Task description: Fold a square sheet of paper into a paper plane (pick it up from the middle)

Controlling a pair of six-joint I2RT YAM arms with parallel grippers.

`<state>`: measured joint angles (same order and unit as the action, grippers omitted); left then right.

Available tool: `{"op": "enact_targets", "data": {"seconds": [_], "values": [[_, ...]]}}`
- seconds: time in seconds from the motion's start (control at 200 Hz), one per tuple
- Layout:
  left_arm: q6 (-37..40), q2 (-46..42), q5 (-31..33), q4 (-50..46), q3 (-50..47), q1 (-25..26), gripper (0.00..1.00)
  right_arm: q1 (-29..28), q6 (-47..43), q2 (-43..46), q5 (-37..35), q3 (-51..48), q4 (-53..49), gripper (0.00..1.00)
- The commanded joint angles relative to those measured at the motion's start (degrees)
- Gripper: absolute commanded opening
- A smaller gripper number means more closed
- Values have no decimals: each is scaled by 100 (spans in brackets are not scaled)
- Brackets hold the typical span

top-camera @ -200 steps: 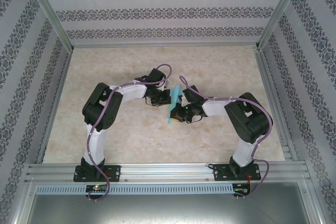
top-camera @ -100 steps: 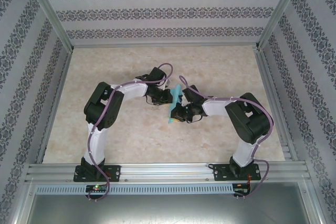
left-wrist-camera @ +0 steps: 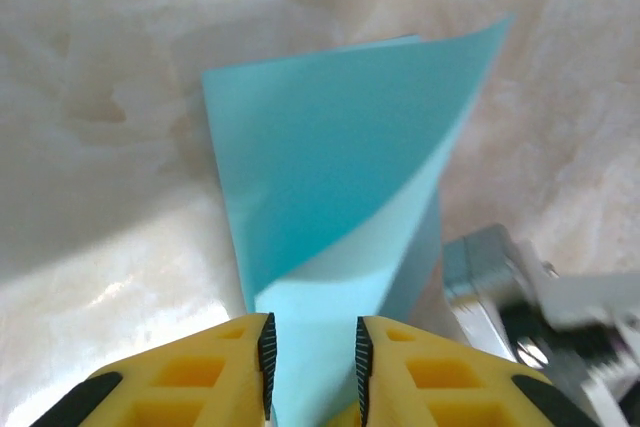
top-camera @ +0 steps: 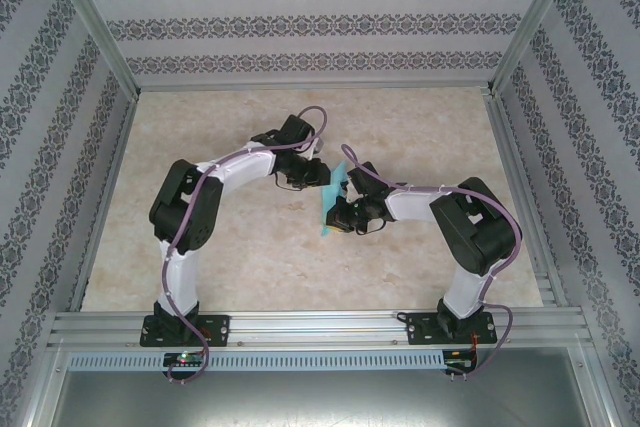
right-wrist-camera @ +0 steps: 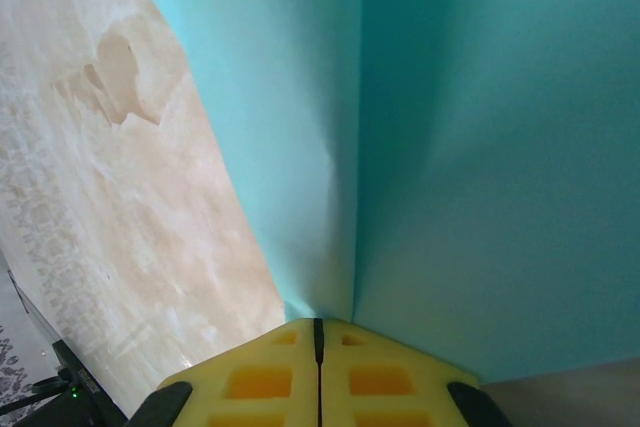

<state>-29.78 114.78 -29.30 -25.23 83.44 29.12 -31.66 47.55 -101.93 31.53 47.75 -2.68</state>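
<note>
Now my left pincer [left-wrist-camera: 312,357] has let go and is closing again: its pads, pressed together a second ago, are standing apart, and the paper [left-wrist-camera: 340,177] is running loosely through the gap instead of being nipped. My right pincer [right-wrist-camera: 319,332] is staying pressed together on the paper, just where a crease is running out from its tips, so it alone is carrying the sheet. The paper is standing on edge over the middle of the table [top-camera: 250,257], between my two wrists, with one layer curling away from the other. From above, my left elbow is swinging outward compared with a moment back, while the sheet is keeping its place. I am judging that a pinch along the fold has ended and the left side is closing for a new hold. The paper is looking far from a pointed dart yet.
</note>
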Motion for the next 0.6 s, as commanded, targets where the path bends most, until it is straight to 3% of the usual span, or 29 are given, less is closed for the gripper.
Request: {"op": "enact_targets", "data": {"seconds": [0.0, 0.31, 0.595], "values": [[56, -371, -236, -197, -284, -22, 27, -20, -97, -127, -446, -145, -733, 6], [-102, -102, -760, 179, -557, 58, 12, -31, -118, -57, -413, -141, -716, 6], [-86, 366, -938, 348, -310, 102, 10, -41, -149, 26, -439, -147, -749, 6]]}}
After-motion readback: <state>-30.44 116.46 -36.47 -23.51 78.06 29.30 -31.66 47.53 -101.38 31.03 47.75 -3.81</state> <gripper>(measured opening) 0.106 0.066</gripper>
